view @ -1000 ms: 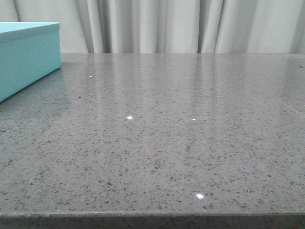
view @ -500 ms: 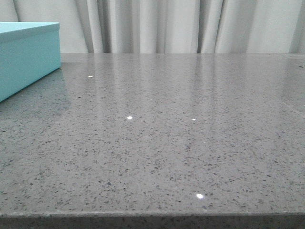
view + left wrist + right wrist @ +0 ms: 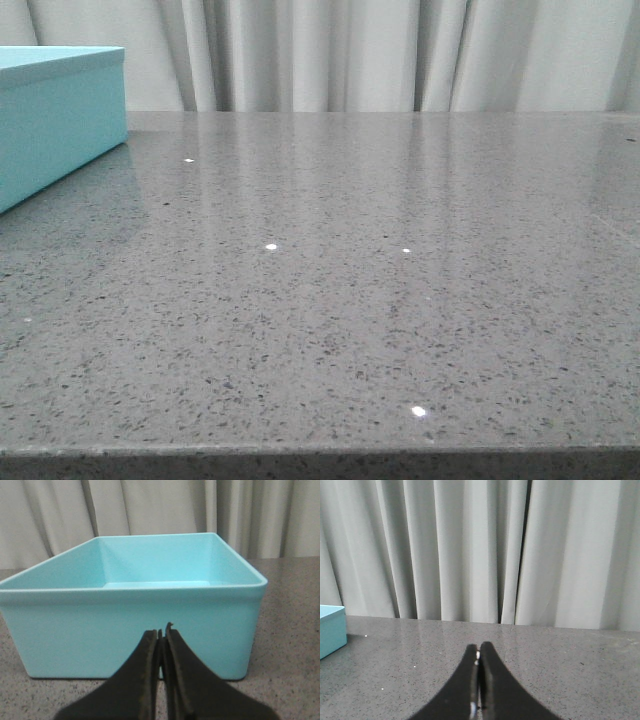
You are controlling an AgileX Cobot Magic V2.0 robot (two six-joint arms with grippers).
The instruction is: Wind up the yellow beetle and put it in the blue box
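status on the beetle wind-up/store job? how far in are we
Nothing looks done. The yellow beetle shows in no view. The blue box sits open at the table's left, and the part of its interior that shows holds nothing. Nothing in hand: the left gripper and right gripper are both shut on nothing, the left facing the box wall. Left: find the beetle, wind it, store it.

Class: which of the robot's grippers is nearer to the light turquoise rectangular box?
Left. The left gripper, jaws shut, sits directly in front of the light turquoise rectangular box; the right gripper faces bare counter, the box only at its view's edge.
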